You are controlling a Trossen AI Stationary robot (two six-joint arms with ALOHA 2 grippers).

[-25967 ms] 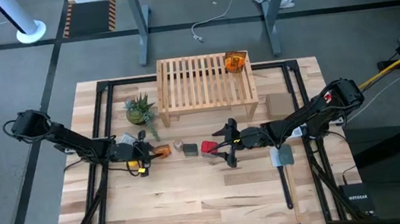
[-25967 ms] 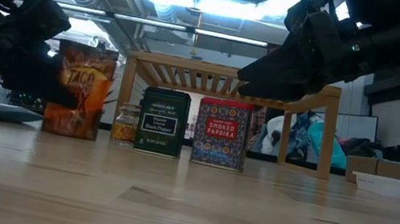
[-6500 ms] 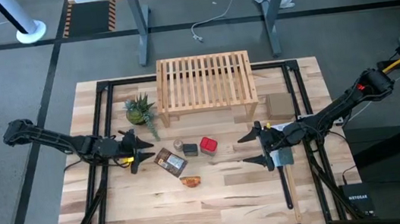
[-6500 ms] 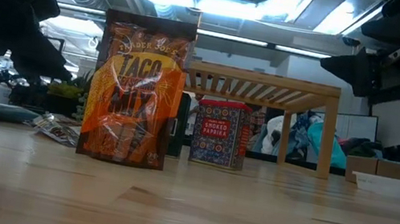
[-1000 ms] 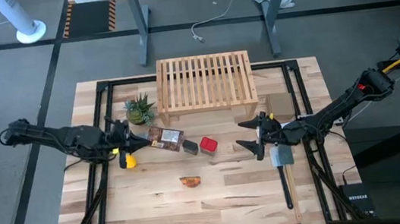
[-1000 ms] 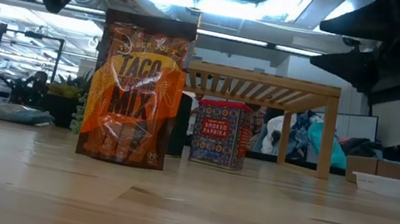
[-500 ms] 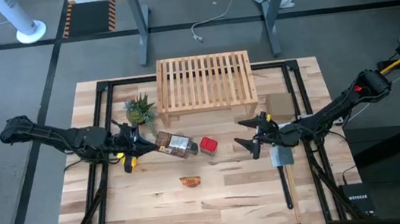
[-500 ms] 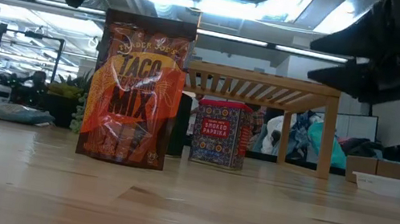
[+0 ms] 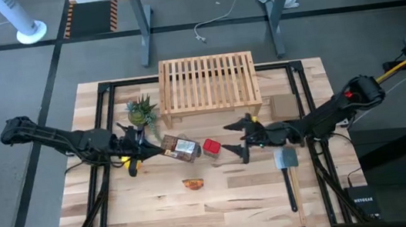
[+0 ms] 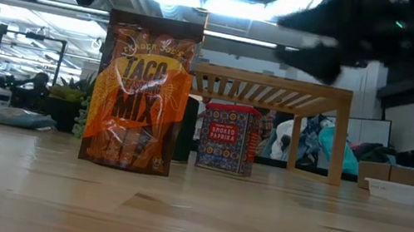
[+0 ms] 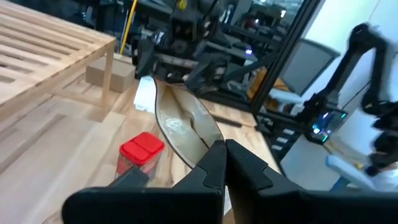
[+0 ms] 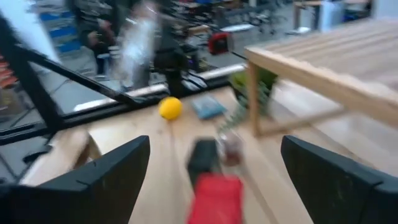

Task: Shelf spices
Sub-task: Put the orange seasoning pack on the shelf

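Overhead, counter (image 9: 222, 204) shows my left end effector (image 9: 147, 146) pinching a packet (image 9: 179, 148); my wide-open right end effector (image 9: 235, 139) frames the red tin (image 12: 214, 198), seen only wrist-side.

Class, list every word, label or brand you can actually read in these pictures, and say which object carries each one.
"TACO MIX": on the front of the orange packet standing on the table, low view; the brand line above it is too blurred to read.
"SMOKED PAPRIKA": on the red tin; the smaller line above it is too small.
Nothing else is legible, including the packet held in the left pincer.
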